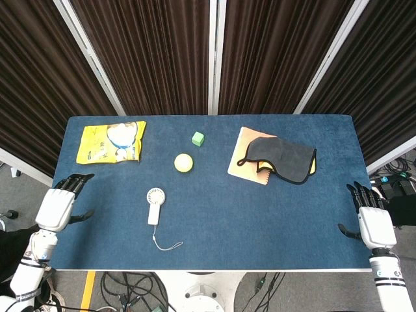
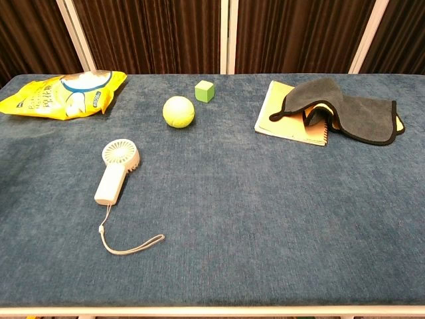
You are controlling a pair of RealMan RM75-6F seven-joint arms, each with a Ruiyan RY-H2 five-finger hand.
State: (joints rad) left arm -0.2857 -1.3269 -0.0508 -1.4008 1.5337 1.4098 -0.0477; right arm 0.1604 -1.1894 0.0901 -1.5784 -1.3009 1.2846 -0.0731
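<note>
Two robot hands rest at opposite ends of a blue surface (image 1: 214, 214), both holding nothing, fingers apart. The left hand (image 1: 60, 203) sits at the left edge, off the cloth, as if parked. Near it is a small white fan (image 1: 155, 205), lying flat to its right with its wrist cord (image 1: 168, 246) trailing toward the near edge. Beyond the left hand, further back, lies a yellow snack bag (image 1: 110, 142). A yellow ball (image 1: 183, 162) and a green cube (image 1: 198, 138) sit past the fan, near the middle. The right hand (image 1: 372, 218) hangs at the right edge. Well away, back and inward from it, a grey cloth (image 1: 283, 158) drapes over a notebook (image 1: 246, 162), hiding part of it.
</note>
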